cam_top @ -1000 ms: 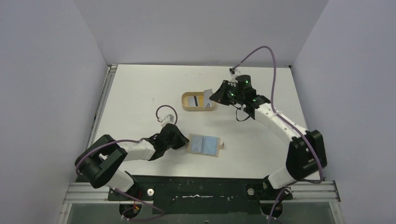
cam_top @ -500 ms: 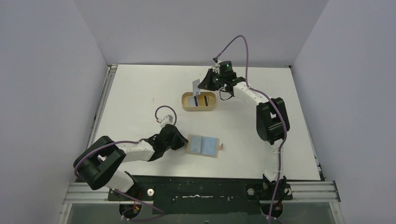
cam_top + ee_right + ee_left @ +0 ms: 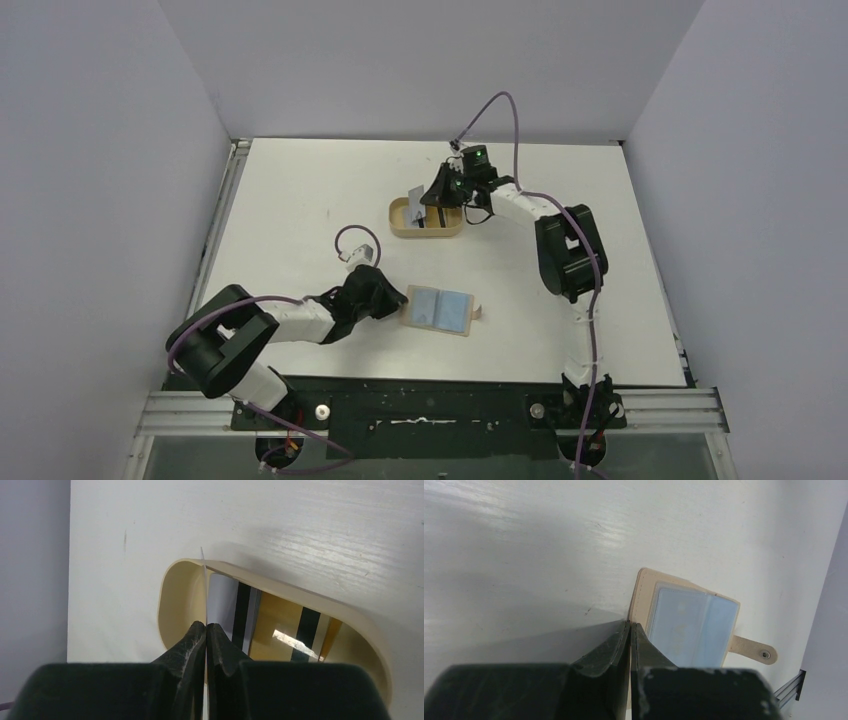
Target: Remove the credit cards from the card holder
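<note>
Pale grey walls (image 3: 100, 150) close in a white table (image 3: 300, 200) on three sides.

Top external view: the left arm (image 3: 290, 318) lies low along the table, reaching to the right. The left gripper (image 3: 397, 303) meets the left edge of the card holder (image 3: 437, 311). The holder lies open and flat near the front centre, its long axis running left to right. Its closing tab (image 3: 477, 313) points right. The right arm (image 3: 565, 255) stretches far across the table with the elbow folded. The right gripper (image 3: 430, 198) hangs over an oval tan tray (image 3: 398, 225) near the back, holding a pale credit card (image 3: 416, 196) on edge and tilted.

Left wrist view: the left gripper (image 3: 630, 626) has its fingers pressed together with no gap, tips touching the holder's (image 3: 641, 595) left edge. A light blue card (image 3: 684, 625) sits under the clear sleeve.

Right wrist view: the right gripper (image 3: 206, 625) pinches the credit card (image 3: 205, 590), seen as a thin line running away toward the tray's far rim (image 3: 280, 587). A yellow-orange card (image 3: 277, 622) with a black stripe lies flat in the tray
</note>
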Controlling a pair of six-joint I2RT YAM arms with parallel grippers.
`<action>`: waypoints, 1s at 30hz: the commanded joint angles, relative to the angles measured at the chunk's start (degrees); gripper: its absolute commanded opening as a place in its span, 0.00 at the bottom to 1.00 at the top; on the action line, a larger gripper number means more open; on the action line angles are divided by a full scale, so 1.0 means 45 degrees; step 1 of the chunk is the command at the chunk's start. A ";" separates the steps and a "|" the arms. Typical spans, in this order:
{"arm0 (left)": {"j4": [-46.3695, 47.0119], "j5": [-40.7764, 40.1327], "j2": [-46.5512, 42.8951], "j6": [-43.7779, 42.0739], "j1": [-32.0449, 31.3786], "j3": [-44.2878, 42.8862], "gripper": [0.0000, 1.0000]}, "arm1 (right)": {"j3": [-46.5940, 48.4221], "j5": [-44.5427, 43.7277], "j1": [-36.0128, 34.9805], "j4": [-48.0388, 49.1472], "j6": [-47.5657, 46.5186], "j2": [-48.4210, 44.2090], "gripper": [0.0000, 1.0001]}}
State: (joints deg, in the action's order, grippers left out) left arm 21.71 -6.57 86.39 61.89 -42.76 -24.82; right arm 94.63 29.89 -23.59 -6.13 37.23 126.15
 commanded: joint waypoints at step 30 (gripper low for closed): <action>-0.1224 0.0016 0.0370 -0.0296 0.0012 0.0105 0.00 | -0.0555 0.0372 -0.0491 0.1048 0.0176 0.0318 0.25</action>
State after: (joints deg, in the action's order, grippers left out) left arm 22.48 -6.17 86.87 61.89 -42.76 -24.93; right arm 89.78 30.61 -26.20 -0.08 39.70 129.54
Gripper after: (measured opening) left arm 0.007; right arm 0.148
